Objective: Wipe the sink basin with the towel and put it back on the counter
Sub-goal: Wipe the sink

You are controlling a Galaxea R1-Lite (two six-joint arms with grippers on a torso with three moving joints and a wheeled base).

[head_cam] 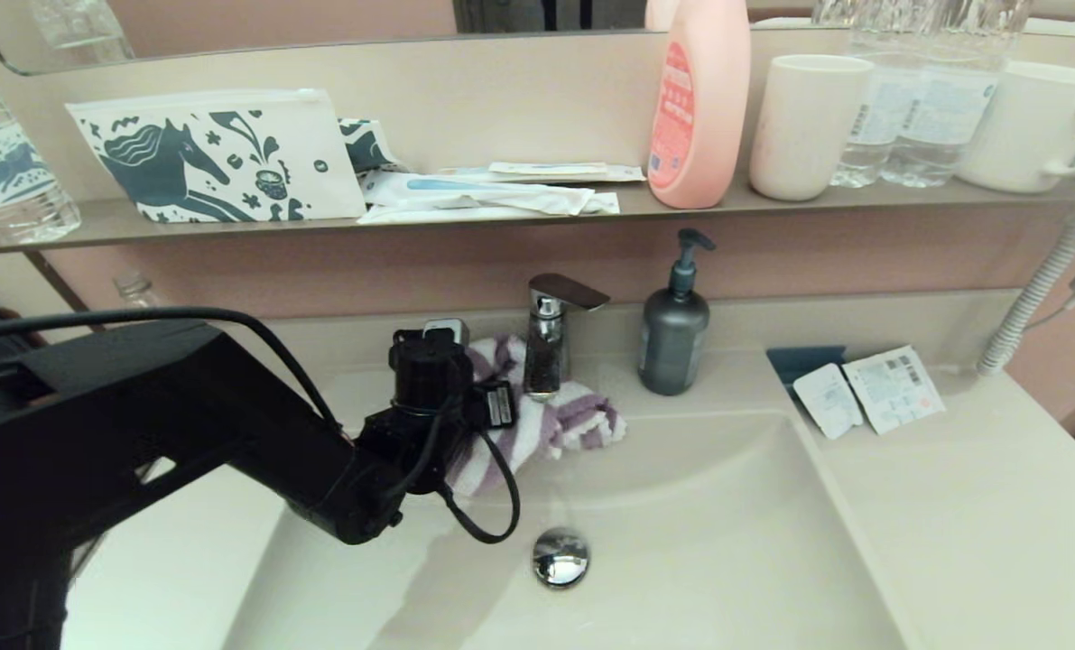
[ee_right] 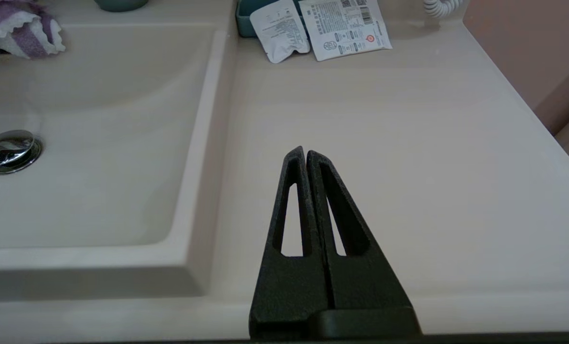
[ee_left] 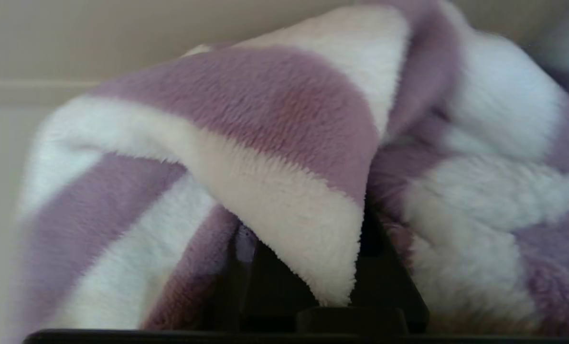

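The purple-and-white striped towel (head_cam: 560, 422) is bunched at the back rim of the sink basin (head_cam: 708, 542), against the foot of the faucet (head_cam: 551, 334), with one end hanging toward the bowl. My left gripper (head_cam: 492, 433) is pushed into it from the left and is shut on the towel. In the left wrist view the towel (ee_left: 284, 119) fills the picture, a fold runs down between the dark fingers (ee_left: 394, 272), and the fingertips are buried. The chrome drain plug (head_cam: 560, 557) lies bare below. My right gripper (ee_right: 305, 152) hovers shut and empty over the counter (ee_right: 408, 143) right of the basin.
A grey soap dispenser (head_cam: 674, 329) stands right of the faucet. Two sachets (head_cam: 871, 390) and a blue dish lie at the counter's back right, beside a coiled hose (head_cam: 1029, 302). The shelf (head_cam: 501, 217) above carries a horse-print pouch, a pink bottle, cups and water bottles.
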